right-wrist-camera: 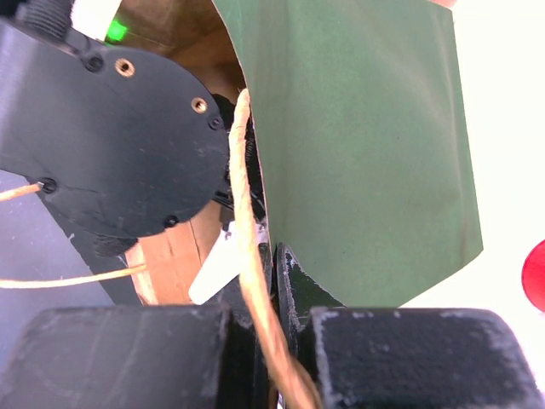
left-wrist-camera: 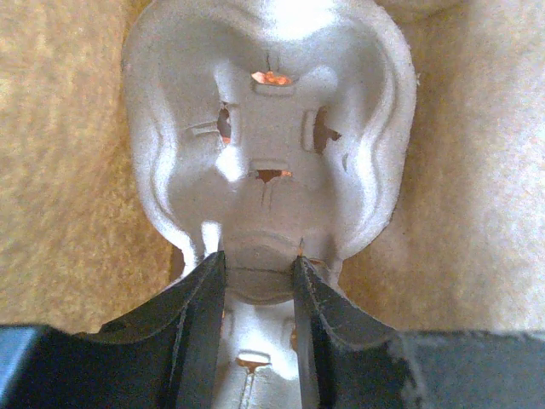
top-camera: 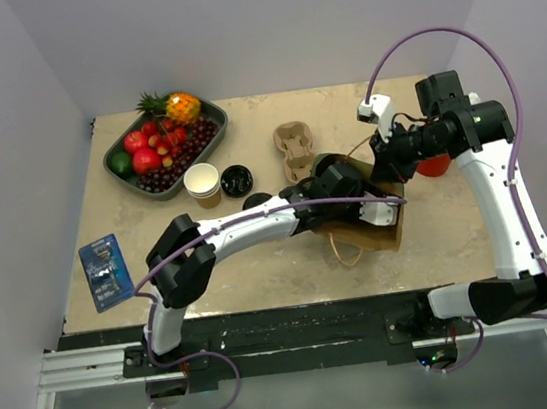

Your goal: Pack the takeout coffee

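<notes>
- We see the left end effector (left-wrist-camera: 260, 274) deep inside the bag (top-camera: 377, 236). It pinches the middle ridge of a carrier (left-wrist-camera: 272, 128), with brown paper all round it.
- The right end effector (right-wrist-camera: 274, 256) is pressed together on the bag's rim, holding the mouth up. The bag sits right of the middle of the table (top-camera: 263, 276), toward the near edge.
- The paper cups (top-camera: 202, 183) are not yet packed. They stand stacked and uncovered, left of the middle toward the far edge, just beside the fruit tray (top-camera: 108, 169). A black lid (top-camera: 236, 180) lies next to them.
- We judge the step in hand to be seating the carrier in the bag, so the task is at an early stage.
- Next, we think the left end effector must let go and back out without dragging the carrier. It can then go for a lid and cup while the right one holds the mouth open.
</notes>
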